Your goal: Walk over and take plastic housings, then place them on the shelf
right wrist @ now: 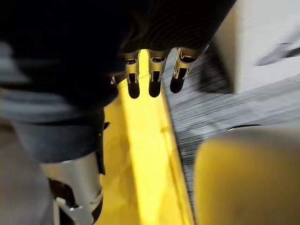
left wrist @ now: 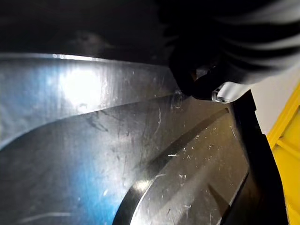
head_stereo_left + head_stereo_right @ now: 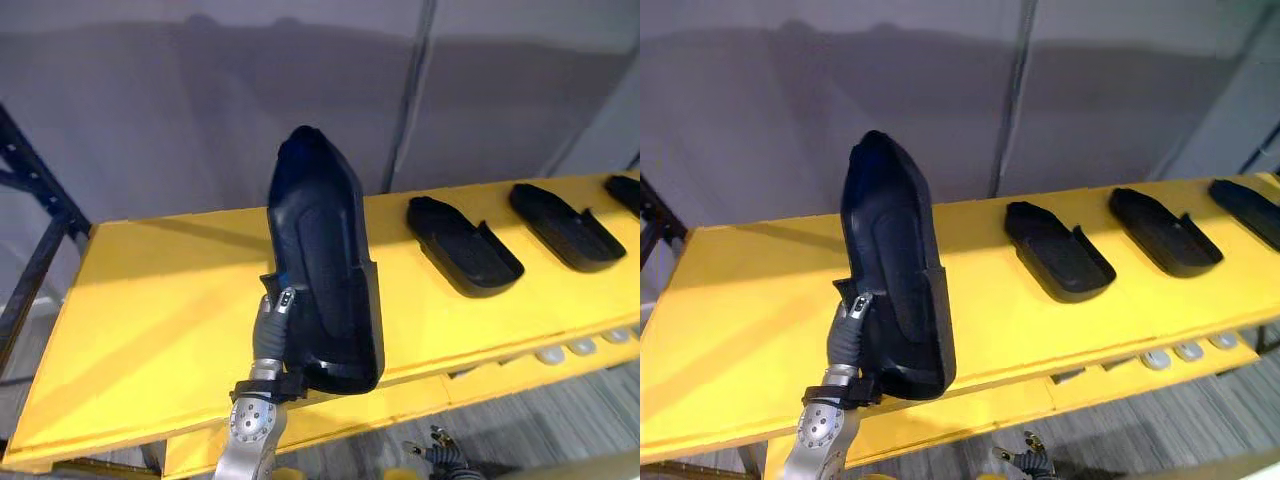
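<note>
So the left hand (image 3: 272,325) is clamped on the lower rim of a black plastic housing (image 3: 320,250), thumb and fingers pinching it. It holds the housing upright over the yellow shelf (image 3: 150,320), bottom end right at the front edge, a bit left of the middle. Can't tell if it's touching the shelf surface. Three flat housings (image 3: 462,245) lie side by side toward the right end. The right hand (image 1: 154,77) hangs with straight, relaxed fingers holding nothing, over a yellow edge next to grey floor (image 1: 206,108).
</note>
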`<state>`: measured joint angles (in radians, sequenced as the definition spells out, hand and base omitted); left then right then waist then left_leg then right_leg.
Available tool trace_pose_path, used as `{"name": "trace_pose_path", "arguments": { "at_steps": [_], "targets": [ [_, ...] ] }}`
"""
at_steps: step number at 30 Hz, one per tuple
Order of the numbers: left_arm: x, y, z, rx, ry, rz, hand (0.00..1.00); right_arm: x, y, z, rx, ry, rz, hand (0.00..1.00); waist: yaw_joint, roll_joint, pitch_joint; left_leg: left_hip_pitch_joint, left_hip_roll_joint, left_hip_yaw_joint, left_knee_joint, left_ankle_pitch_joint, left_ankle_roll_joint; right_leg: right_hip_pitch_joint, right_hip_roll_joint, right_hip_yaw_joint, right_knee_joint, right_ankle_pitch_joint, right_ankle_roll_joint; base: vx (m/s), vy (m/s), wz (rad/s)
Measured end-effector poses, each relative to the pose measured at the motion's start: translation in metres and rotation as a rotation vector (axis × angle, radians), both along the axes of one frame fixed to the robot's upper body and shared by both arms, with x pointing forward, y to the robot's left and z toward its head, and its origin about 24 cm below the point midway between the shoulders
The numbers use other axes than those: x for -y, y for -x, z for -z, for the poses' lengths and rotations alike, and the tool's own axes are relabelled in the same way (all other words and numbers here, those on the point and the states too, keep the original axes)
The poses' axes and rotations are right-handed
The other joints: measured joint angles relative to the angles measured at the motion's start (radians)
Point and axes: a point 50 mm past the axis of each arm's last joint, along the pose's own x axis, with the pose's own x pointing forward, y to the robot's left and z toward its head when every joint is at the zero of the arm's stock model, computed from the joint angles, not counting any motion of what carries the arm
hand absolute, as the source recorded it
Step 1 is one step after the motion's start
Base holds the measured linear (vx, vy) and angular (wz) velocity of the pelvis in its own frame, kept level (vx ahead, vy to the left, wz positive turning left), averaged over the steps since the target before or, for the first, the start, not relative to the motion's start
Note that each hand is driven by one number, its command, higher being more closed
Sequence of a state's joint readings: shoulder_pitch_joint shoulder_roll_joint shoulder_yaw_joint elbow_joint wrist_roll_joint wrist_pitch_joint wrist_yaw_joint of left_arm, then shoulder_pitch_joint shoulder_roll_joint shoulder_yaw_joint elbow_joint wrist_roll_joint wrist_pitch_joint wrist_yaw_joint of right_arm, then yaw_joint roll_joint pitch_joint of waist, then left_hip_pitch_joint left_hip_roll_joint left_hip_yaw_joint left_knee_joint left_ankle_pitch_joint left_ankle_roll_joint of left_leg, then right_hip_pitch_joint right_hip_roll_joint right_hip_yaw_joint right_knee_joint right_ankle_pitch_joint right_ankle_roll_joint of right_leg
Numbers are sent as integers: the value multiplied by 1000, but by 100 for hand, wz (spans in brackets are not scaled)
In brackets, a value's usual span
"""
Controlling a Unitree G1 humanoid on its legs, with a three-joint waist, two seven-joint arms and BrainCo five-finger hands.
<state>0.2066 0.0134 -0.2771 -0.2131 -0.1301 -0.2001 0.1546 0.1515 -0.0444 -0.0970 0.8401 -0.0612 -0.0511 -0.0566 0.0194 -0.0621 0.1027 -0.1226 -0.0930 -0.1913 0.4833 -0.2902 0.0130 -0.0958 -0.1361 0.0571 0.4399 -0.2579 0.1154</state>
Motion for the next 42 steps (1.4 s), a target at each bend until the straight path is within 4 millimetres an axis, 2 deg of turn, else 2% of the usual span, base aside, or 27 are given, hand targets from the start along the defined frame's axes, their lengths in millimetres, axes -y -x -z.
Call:
{"name": "trace_pose_path", "arguments": {
  "at_steps": [1, 3, 4, 10, 14, 15, 17, 18, 19, 20, 21, 22, 25, 26, 27, 28, 29, 31, 32, 34, 35, 36, 38, 39, 40, 41, 42],
  "targets": [
    [0, 1, 0, -3, 3, -1, 100, -1, -2, -1, 11, -2, 2, 0, 2, 9, -7, -4, 26, 12, 1, -6, -8, 8, 16, -12, -18, 6, -10, 128, -318, 21],
    [2, 1, 0, -2, 11, 5, 100, -4, -5, -4, 38, -20, 20, 0, -7, 15, -16, 0, 122, 80, -21, 0, -36, 40, 55, -52, -66, 19, -31, 106, -240, 24],
    [4, 1, 0, -3, 16, 9, 100, -4, -5, -4, 39, -19, 20, 0, -5, 15, -18, 8, 129, 80, -31, 4, -43, 48, 60, -54, -74, 22, -35, 116, -177, 21],
    [4, 7, 6, -35, 25, 4, 100, -6, -1, -3, 32, -23, 26, 0, -2, 2, -40, 43, 140, 57, -103, 36, -67, 130, 72, -101, -193, 61, -53, 89, -42, 18],
    [4, 7, 5, -31, 23, 2, 100, -8, 2, -2, 24, -29, 31, 0, 9, -32, -35, 16, 107, 17, -157, 109, -83, 140, 37, -202, -218, 71, -55, -8, -36, 72],
    [4, 6, 3, -24, 25, -4, 100, -8, 4, -1, 19, -23, 38, 0, 8, -35, -32, -1, 105, 17, -166, 127, -84, 139, 32, -240, -223, 74, -58, -65, -61, 101],
    [2, 5, 0, -13, 29, -20, 100, -8, 2, -2, 25, -16, 41, 0, 29, -37, -25, -23, 111, 34, -169, 142, -81, 132, 28, -266, -223, 76, -62, -107, -44, 55],
    [0, 4, -2, -5, 31, -41, 100, -8, -7, -4, 39, -11, 35, 0, 28, -38, -16, -41, 155, 129, -132, 116, -58, 130, 23, -276, -218, 79, -67, -111, -21, 15],
    [-1, 3, -3, 0, 32, -47, 100, -8, -11, -5, 49, -7, 34, 0, 22, -31, -11, -51, 189, 173, -83, 104, -55, 130, 22, -283, -210, 78, -69, -87, -15, 11],
    [-3, 2, -4, 5, 31, -56, 100, -6, -16, -7, 60, 6, 31, 0, 16, -39, -3, -62, 239, 212, -14, 85, -59, 128, 12, -284, -198, 78, -69, -80, 70, 4],
    [-4, 0, -5, 11, 31, -60, 100, -4, -20, -8, 66, 17, 29, 0, 0, -43, -1, -61, 302, 220, 55, 77, -74, 123, -22, -285, -186, 78, -68, -101, 189, 2],
    [-3, 0, -6, 13, 33, -63, 100, 0, -19, -8, 62, 34, 28, 0, -9, -39, -3, -50, 341, 216, 63, 78, -74, 121, -41, -286, -186, 81, -62, -103, 263, 1],
    [-2, -1, -7, 14, 49, -75, 100, 10, -11, -4, 19, 78, 14, 0, -31, -11, -21, -12, 407, 182, 12, 111, -69, 114, -81, -283, -204, 113, -1, -49, 385, 10],
    [0, -2, -6, 8, 66, -84, 100, 16, -6, -2, -9, 98, 5, 0, -39, 19, -37, 13, 411, 167, -59, 134, -124, 109, -92, -285, -234, 141, 48, -13, 449, 27],
    [1, -4, -6, 9, 67, -85, 100, 16, -5, 0, -18, 97, 5, 0, -51, 26, -41, 24, 393, 173, -102, 86, -196, 113, -110, -286, -261, 166, 68, -46, 722, 40],
    [-2, -7, -5, 10, 46, -92, 100, 4, -5, 2, -28, 63, 4, 0, -57, 0, -32, 19, 360, 181, -118, 49, -218, 114, -146, -287, -289, 202, 68, -99, 691, 27],
    [-9, -8, 0, -10, 10, -104, 100, -13, -6, 5, -37, 16, 0, 0, -45, -22, -19, 2, 324, 189, -72, 44, -204, 117, -171, -282, -307, 264, 54, -128, 648, 9],
    [-13, -7, 6, -33, -19, -104, 100, -25, -9, 6, -33, -10, -25, 0, -38, -23, -17, -13, 314, 198, -13, 18, -178, 115, -181, -264, -304, 333, 47, -158, 430, -14],
    [-11, -7, 6, -30, -19, -98, 100, -30, -10, 5, -28, -22, -46, 0, -32, -23, -16, -28, 306, 213, 21, -4, -162, 95, -192, -246, -282, 365, 29, -212, 459, -26],
    [-9, -6, 7, -32, -19, -83, 100, -31, -17, 3, -8, -23, -53, 0, -16, -20, -15, -36, 292, 257, 35, -25, -128, 51, -207, -245, -267, 422, -49, -195, 332, -48],
    [-10, -3, 10, -48, -22, -86, 100, -33, -23, 0, 11, -21, -73, 0, -11, -7, -8, -23, 289, 289, 27, -24, -105, 19, -194, -226, -164, 359, -21, -173, 266, -50],
    [-9, 0, 13, -64, -18, -83, 100, -33, -19, 0, 13, -25, -79, 0, -15, -8, -8, -12, 276, 298, 25, -23, -83, -7, -154, -208, 13, 212, 13, -157, 236, -40],
    [-7, 1, 13, -68, -2, -84, 100, -32, -16, 0, 14, -24, -74, 0, -13, -11, -7, -2, 256, 301, 19, -23, -65, -19, -81, -178, 126, 58, 23, -82, 97, -10],
    [-5, 1, 13, -66, 6, -78, 100, -32, -14, 0, 12, -22, -73, 0, -12, -13, -7, 2, 231, 307, 8, -15, -53, -15, -17, -128, 140, -27, 22, -53, 7, 0],
    [-2, 1, 12, -62, 14, -72, 100, -30, -13, -1, 15, -19, -71, 0, -12, -14, -8, -1, 214, 308, 3, -10, -50, -10, 19, -94, 120, -68, -1, -42, -28, 8],
    [0, 1, 10, -57, 24, -64, 100, -29, -12, -1, 15, -15, -71, 0, -13, -21, -11, -6, 198, 307, 2, -6, -51, 2, 34, -74, 89, -100, -45, -41, -46, 12],
    [5, 2, 10, -61, 35, -50, 100, -25, -11, -1, 16, -4, -71, 0, -11, -8, -10, -4, 197, 302, -3, 1, -57, 13, 40, -71, 83, -99, -51, -30, -60, 18]
  ]
}}
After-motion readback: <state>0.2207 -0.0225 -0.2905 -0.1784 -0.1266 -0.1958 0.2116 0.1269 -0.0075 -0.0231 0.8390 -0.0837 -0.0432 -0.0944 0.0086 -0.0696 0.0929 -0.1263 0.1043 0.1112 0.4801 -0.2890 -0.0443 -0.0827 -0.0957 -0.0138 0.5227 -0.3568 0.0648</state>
